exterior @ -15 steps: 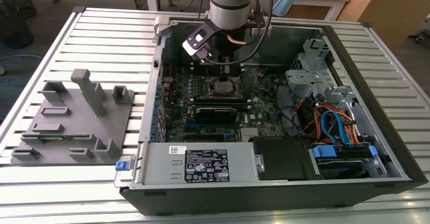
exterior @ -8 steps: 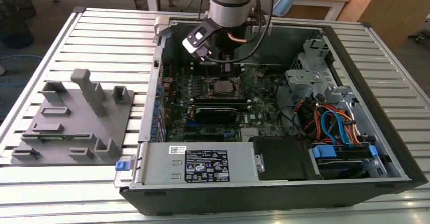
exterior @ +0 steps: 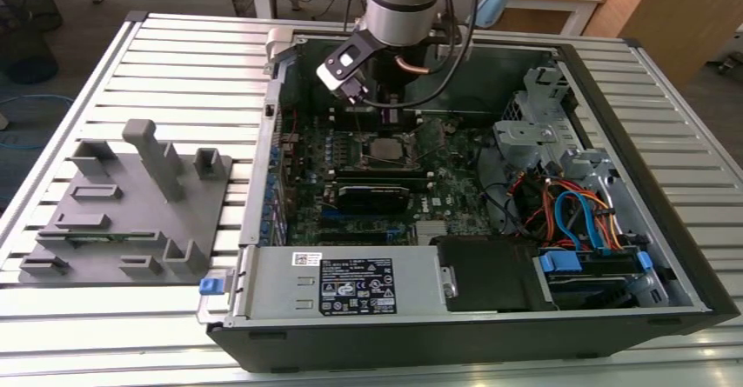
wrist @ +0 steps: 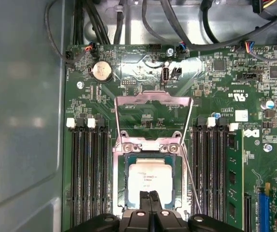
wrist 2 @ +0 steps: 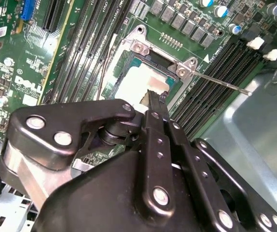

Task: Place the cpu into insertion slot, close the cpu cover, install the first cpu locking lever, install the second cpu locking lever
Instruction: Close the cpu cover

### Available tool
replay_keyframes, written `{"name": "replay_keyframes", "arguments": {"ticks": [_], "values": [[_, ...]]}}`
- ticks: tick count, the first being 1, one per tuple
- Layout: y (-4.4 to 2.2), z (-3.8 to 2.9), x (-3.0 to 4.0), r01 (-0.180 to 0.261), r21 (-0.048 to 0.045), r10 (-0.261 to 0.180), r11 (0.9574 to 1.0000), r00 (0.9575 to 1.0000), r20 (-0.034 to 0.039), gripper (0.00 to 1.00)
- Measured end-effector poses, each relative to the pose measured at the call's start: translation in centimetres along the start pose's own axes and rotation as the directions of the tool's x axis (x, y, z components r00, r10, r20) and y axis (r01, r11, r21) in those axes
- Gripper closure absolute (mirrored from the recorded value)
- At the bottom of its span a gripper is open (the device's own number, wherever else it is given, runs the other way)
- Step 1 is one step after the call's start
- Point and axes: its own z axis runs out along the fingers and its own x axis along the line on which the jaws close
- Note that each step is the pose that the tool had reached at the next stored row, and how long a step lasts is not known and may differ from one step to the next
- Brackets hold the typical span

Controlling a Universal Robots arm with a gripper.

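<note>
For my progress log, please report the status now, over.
Gripper shut, tips over the cpu edge. Cpu seated in insertion slot. The cpu cover open, swung back. One locking lever unlatched beside slot.

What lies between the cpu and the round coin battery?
The cpu cover, flipped open, lies between the cpu and the coin battery, in the first wrist view.

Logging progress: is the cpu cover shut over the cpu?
No: in the first wrist view the cpu cover is swung open, leaving the cpu uncovered.
</note>
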Motion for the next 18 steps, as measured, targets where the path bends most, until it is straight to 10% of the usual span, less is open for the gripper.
{"name": "replay_keyframes", "arguments": {"ticks": [18], "values": [[0.03,-1.06,0.03,0.0,0.0005,0.0,1.0,1.0,0.0,0.9]]}}
